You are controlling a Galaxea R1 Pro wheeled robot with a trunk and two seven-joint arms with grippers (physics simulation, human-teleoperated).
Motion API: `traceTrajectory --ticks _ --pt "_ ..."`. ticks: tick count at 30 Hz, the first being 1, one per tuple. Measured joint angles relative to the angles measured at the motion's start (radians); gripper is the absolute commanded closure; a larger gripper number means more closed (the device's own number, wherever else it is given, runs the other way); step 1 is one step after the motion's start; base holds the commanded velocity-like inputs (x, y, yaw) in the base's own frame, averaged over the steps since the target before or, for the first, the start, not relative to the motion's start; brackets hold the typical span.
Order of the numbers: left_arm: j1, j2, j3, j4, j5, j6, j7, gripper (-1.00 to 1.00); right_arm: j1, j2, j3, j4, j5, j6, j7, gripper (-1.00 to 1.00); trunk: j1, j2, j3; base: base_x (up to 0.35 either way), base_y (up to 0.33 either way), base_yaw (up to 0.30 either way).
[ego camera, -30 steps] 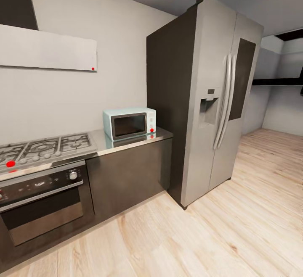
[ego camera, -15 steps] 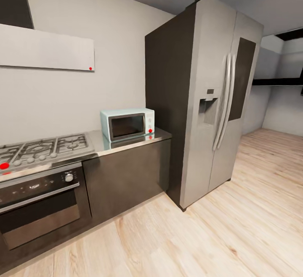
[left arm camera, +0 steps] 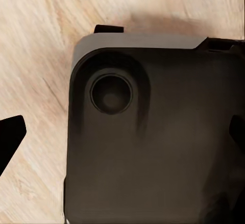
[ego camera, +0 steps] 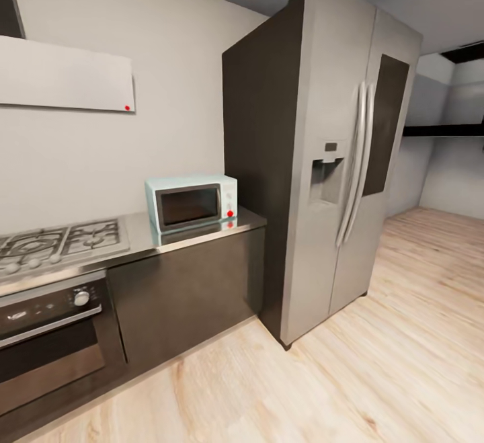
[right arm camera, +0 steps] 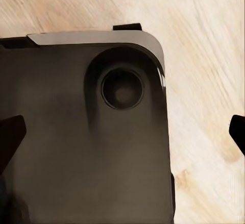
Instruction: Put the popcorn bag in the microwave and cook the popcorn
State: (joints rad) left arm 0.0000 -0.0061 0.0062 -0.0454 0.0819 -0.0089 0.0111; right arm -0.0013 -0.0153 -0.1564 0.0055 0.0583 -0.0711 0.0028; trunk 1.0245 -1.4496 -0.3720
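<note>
Kitchen approach, with the refrigerator (ego camera: 336, 154) taken as landmark. The microwave (ego camera: 191, 202) is seen standing on the desk (ego camera: 202, 234) just beside the refrigerator's dark side panel, its door closed. Further from the refrigerator, the gas hob (ego camera: 60, 241) is set into the same desk, above the built-in oven (ego camera: 47, 335). The popcorn bag cannot be located on the visible stretch of desk.

In each wrist view, the robot's dark base (left arm camera: 153, 142) is seen over the wooden floor (left arm camera: 35, 45), with dark fingertips (left arm camera: 10, 137) at opposite picture edges; the left claw (left arm camera: 122, 137) and right claw (right arm camera: 122, 132) are thus judged spread apart and empty.

Risk: if the bag is sought without turning along the desk, it may be missed; a close pass could bring the base against the cabinet fronts (ego camera: 188, 295).
</note>
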Motion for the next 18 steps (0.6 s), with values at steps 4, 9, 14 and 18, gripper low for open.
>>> traceTrajectory --ticks 4,9,14,18 --pt "0.0 0.0 -0.001 0.0 0.0 0.001 0.0 -1.0 0.0 0.0 0.0 0.0 0.0 -0.001 -0.001 -1.0 0.0 0.0 0.0 0.294 -0.166 0.0" --pt "0.0 0.0 -0.001 0.0 0.002 0.001 0.0 -1.0 0.0 -0.001 0.0 0.0 0.001 -0.001 -0.001 -1.0 0.0 0.0 0.0 0.298 -0.159 0.0" --pt "0.0 0.0 -0.001 0.0 0.003 0.001 0.0 -1.0 0.0 0.0 -0.001 0.0 0.001 0.0 -0.001 -1.0 0.0 0.0 0.0 0.299 -0.157 0.0" --pt "0.0 0.0 -0.002 0.0 0.003 0.001 0.0 -1.0 0.0 0.0 -0.001 0.0 0.0 0.0 -0.002 -1.0 0.0 0.0 0.0 0.299 -0.157 0.0"
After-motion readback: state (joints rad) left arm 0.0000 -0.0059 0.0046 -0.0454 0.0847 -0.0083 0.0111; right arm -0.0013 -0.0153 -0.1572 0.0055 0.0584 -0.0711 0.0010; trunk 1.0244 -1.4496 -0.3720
